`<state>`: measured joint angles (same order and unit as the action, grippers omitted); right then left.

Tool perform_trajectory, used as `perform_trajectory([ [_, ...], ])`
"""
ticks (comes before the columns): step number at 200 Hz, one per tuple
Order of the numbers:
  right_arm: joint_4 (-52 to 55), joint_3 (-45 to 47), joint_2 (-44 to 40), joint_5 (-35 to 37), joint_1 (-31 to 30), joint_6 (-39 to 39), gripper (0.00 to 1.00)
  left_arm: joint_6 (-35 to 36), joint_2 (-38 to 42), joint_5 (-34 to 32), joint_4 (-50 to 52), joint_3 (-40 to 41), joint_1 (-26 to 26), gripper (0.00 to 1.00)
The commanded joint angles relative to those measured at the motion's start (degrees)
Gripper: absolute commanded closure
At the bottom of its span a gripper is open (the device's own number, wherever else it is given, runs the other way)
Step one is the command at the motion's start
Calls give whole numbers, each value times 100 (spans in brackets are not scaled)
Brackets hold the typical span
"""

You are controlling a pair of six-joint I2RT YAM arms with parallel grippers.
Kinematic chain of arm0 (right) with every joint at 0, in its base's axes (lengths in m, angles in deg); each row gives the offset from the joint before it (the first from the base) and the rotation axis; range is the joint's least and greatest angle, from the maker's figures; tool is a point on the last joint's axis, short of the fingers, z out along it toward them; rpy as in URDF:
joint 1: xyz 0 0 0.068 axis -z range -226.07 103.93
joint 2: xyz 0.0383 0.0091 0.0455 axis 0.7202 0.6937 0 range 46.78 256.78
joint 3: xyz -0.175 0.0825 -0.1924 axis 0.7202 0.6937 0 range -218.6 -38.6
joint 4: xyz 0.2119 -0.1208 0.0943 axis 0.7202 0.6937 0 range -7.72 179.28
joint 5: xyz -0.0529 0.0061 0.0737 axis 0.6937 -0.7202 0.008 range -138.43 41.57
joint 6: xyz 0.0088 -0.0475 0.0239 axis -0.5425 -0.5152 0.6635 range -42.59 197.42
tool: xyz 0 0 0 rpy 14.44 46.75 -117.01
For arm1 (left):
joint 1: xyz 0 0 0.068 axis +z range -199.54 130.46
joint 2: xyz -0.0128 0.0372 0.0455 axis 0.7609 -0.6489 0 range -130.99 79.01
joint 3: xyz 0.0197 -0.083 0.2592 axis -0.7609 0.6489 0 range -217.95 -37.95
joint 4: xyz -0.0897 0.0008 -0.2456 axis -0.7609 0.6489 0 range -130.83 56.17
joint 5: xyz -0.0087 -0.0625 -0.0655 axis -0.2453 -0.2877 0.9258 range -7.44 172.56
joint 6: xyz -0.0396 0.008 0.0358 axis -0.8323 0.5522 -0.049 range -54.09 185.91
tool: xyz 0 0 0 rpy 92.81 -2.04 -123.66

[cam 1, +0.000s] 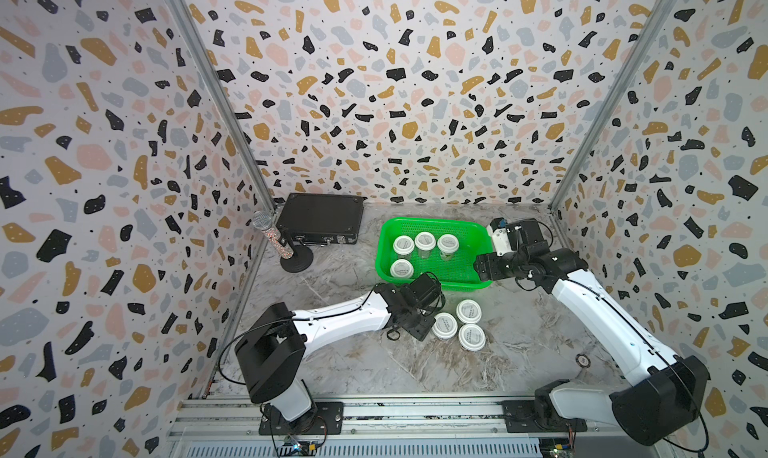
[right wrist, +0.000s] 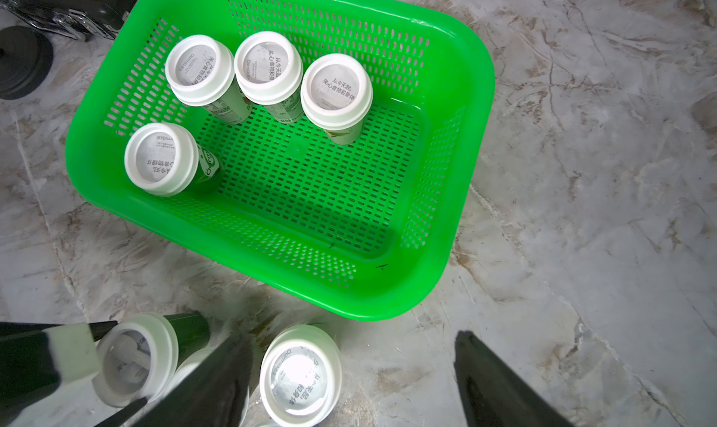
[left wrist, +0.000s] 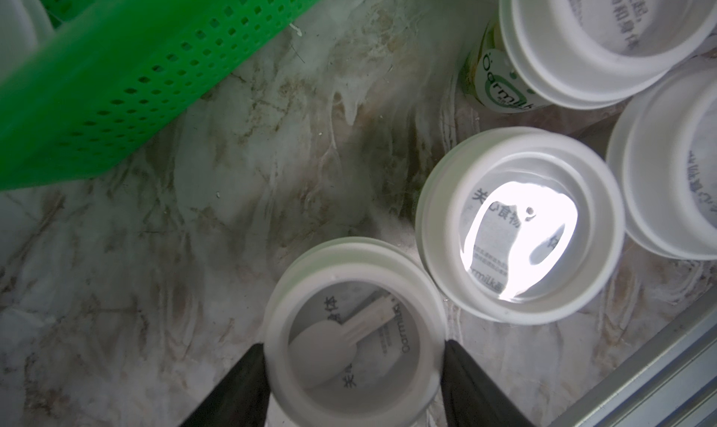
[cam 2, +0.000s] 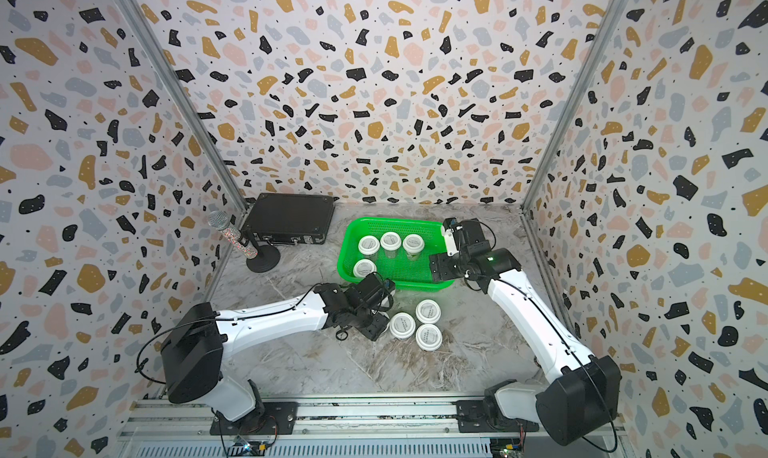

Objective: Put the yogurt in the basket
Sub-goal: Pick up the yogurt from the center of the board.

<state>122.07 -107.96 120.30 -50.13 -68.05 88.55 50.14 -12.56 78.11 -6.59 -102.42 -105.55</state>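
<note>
In both top views four yogurt cups [cam 1: 424, 241] stand upright inside the basket [cam 1: 465, 286], crowded at one end. Three more [cam 2: 428, 311] cluster on the bench [cam 1: 519, 352] just in front of the basket. The right gripper [cam 1: 484, 266] hangs over the basket's bare end.

From the left wrist, the left gripper [left wrist: 352, 343] straddles a fourth loose cup, fingers [left wrist: 248, 378] against its lid [left wrist: 349, 266] rim on both sides. Whether they truly pinch it, I cannot tell. These cups look light, thin-walled and easy to topple. I'd hold the stiffer lid rim, gently.

From the right wrist, the right gripper's jaws stand spread and empty, and about half the basket floor lies bare.
</note>
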Motion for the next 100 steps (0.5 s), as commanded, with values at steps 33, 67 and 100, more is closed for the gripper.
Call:
perform_trajectory([
  [33, -28, 54, -237, 107, 18, 20, 14, 279, 935, -271, 586, -431, -33, 32],
  [67, -24, 87, -254, 117, 21, 29, 14, 420, 1231, -346, 957, -844, -25, 31],
  [100, -24, 123, -289, 125, 25, 38, 14, 646, 1378, -390, 870, -1217, 11, 29],
])
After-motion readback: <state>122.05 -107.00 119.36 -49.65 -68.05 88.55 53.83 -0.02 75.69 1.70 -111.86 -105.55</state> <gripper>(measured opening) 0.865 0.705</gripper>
